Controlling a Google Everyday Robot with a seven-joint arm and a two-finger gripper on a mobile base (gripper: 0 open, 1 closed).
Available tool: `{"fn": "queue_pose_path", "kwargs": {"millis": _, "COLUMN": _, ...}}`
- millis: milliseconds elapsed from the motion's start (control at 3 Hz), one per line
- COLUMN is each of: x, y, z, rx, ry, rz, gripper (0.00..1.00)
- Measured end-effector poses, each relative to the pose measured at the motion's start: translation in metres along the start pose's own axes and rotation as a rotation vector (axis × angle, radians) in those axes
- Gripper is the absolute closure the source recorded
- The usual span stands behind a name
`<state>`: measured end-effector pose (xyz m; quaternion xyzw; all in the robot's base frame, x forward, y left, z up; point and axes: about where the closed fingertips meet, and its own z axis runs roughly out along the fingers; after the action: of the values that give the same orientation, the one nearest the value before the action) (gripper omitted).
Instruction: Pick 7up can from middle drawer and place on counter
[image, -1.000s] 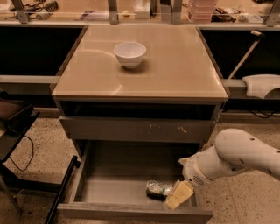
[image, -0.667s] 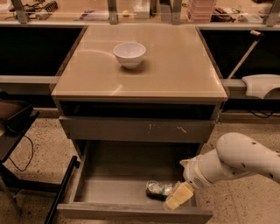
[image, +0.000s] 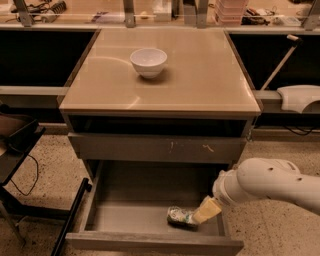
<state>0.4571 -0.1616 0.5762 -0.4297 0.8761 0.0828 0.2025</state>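
Note:
The 7up can (image: 179, 216) lies on its side, green and silver, on the grey floor of the open middle drawer (image: 125, 212), near its front right. My gripper (image: 206, 210) reaches down into the drawer from the right and is right against the can's right end. My white arm (image: 265, 182) comes in from the right edge. The beige counter (image: 200, 75) is the cabinet's top, above the drawer.
A white bowl (image: 148, 61) stands on the counter at the back left of centre. The closed drawer front with pale scratches (image: 160, 148) overhangs the open drawer. A dark chair or cart (image: 15, 145) stands to the left, and a white object (image: 297, 97) to the right.
My arm has shifted only slightly, with the gripper staying against the can's right end. The can lies in the same place.

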Motion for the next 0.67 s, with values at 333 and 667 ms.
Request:
{"fn": "queue_pose_path", "kwargs": {"millis": 333, "x": -0.0086, "y": -0.0283, "z": 0.0046, "rx": 0.086, "ry": -0.002, "rz": -0.01, "gripper": 0.0}}
{"fn": "queue_pose_path", "kwargs": {"millis": 667, "x": -0.0062, "y": -0.0284, "z": 0.0045, "rx": 0.076, "ry": -0.01, "rz": -0.004, "gripper": 0.0}}
